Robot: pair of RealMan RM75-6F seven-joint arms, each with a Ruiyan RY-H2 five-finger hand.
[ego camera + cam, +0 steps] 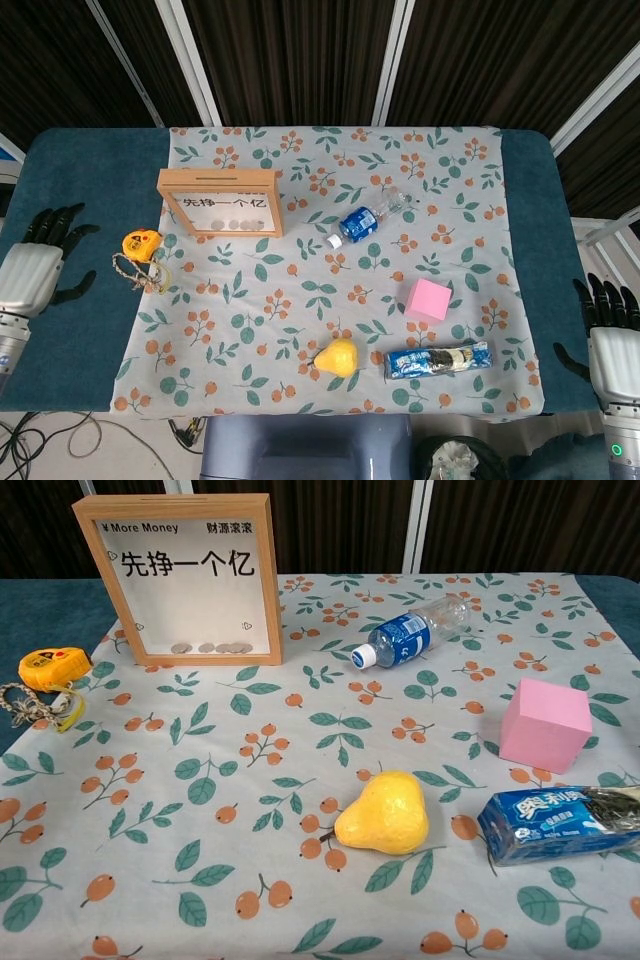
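Observation:
My left hand hovers over the blue table edge at the far left, fingers spread and holding nothing; the yellow tape measure is the nearest object. Off the table's right edge, my right hand is also empty with fingers apart. A wooden coin-box frame stands upright at the back left. On the floral cloth lie a water bottle, a pink cube, a yellow pear and a blue biscuit pack. Neither hand shows in the chest view.
A coil of cord lies beside the tape measure. The floral cloth covers the middle of the blue table. Dark slatted panels stand behind the table's back edge.

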